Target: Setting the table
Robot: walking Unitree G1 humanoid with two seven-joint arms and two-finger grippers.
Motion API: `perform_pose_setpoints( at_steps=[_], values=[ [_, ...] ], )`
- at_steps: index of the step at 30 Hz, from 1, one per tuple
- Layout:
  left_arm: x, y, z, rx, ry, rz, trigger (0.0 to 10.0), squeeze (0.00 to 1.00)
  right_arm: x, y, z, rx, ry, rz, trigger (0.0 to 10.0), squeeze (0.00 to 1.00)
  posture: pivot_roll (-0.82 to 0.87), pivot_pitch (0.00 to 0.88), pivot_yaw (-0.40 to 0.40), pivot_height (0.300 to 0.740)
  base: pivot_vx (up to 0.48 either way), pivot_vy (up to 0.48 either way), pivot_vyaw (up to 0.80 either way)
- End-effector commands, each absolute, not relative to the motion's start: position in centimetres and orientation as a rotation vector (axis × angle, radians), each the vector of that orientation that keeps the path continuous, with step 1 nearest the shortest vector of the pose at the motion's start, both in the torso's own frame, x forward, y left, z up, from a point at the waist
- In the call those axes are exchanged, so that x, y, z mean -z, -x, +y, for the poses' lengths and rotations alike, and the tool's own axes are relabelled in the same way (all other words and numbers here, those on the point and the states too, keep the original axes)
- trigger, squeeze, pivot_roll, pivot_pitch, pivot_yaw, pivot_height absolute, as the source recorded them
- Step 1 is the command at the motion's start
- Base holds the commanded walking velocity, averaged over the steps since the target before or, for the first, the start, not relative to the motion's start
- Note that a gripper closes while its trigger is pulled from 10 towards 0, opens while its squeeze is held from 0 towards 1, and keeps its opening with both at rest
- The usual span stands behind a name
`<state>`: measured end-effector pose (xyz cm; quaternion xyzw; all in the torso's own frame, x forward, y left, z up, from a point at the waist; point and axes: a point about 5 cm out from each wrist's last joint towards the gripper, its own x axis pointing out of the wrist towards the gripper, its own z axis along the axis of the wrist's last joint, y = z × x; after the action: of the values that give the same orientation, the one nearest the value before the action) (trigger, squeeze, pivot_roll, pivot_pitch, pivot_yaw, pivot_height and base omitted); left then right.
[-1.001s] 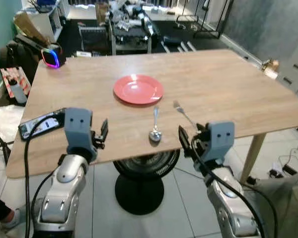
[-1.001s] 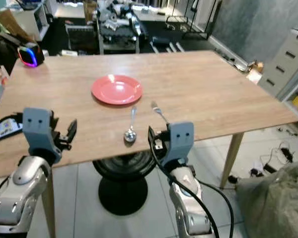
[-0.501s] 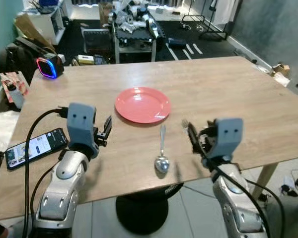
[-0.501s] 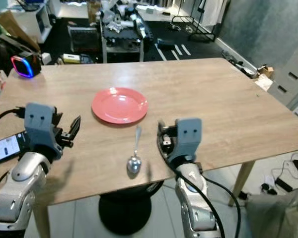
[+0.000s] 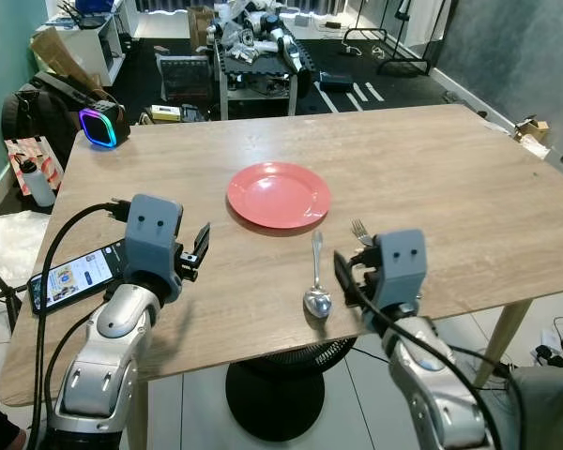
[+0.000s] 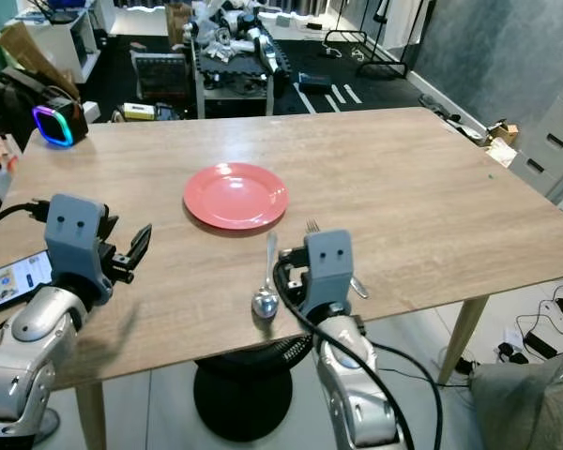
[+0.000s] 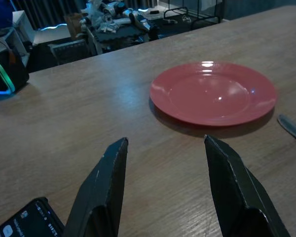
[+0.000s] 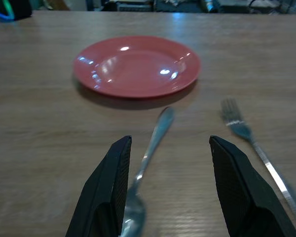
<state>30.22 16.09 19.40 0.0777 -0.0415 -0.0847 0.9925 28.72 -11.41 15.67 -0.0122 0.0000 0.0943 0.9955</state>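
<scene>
Table (image 5: 432, 178) bears plate (image 5: 278, 194), spoon (image 5: 316, 286), fork (image 5: 360, 231), phone (image 5: 75, 275).

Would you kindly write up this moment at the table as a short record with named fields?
surface: wooden table
plate: red plate, empty, near the table's middle
spoon: spoon lying in front of the plate, bowl toward the robot
fork: fork lying to the right of the spoon, tines toward the plate
phone: phone lying near the table's left edge, screen lit
left gripper: left gripper open over the table, holding nothing
right gripper: right gripper open, low over the table between the spoon and the fork, holding nothing
</scene>
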Motion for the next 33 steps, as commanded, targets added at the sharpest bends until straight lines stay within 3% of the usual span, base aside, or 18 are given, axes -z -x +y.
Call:
perform_pose_setpoints(
  at_steps=[1,9,20,32,33],
  values=[
    [-18.8,-30.5,15.7,0.257,-0.183,-0.026,10.0,0.0,-14.4,-28.7,-10.8,-0.178,0.014,0.068,10.0,0.0,-0.01,0.043,0.023,0.74,0.0,0.0,0.0],
    [-19.8,-30.7,15.0,0.47,-0.286,-0.028,10.0,0.0,-13.4,-29.8,-8.5,-0.178,-0.034,0.149,10.0,0.0,0.02,0.075,0.021,0.74,0.0,0.0,0.0],
    [-22.1,-31.1,12.8,0.556,-0.304,-0.087,10.0,0.0,-13.8,-31.4,-6.3,-0.169,-0.119,0.188,10.0,0.0,0.03,0.134,0.025,0.74,0.0,0.0,0.0],
    [-21.9,-30.7,12.3,0.557,-0.281,-0.081,10.0,0.0,-12.7,-31.9,-8.4,-0.035,-0.048,0.246,10.0,0.0,0.02,0.164,0.012,0.74,0.0,0.0,0.0],
    [-21.8,-30.7,12.3,0.554,-0.282,-0.077,10.0,0.0,-12.6,-31.9,-8.7,-0.033,-0.04,0.255,7.8,0.0,0.02,0.168,0.009,0.74,0.0,0.0,0.0]
  ],
)
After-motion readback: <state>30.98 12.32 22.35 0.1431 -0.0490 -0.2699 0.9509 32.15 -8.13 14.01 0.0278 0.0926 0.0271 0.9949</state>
